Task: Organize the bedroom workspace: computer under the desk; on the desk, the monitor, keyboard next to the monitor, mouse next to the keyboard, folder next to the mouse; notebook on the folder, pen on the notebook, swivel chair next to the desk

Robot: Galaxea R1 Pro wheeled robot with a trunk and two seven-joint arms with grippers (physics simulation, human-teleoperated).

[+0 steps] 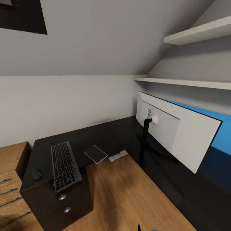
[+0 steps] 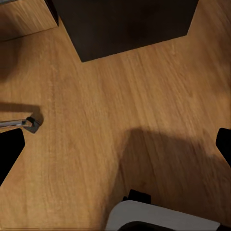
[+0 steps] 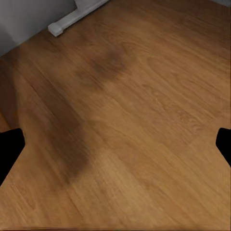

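One slim black keyboard (image 1: 64, 166) overhangs the glossy desk (image 1: 96, 134) edge.

The left tool (image 2: 115, 144) points down with its two dark fingers (image 2: 10, 151) spread wide, holding nothing. The right tool (image 3: 115, 147) does the same, fingers (image 3: 9, 149) wide apart, empty.

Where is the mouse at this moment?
In the head view the mouse lies on the left end of the desk, just left of the keyboard, above the drawer unit.
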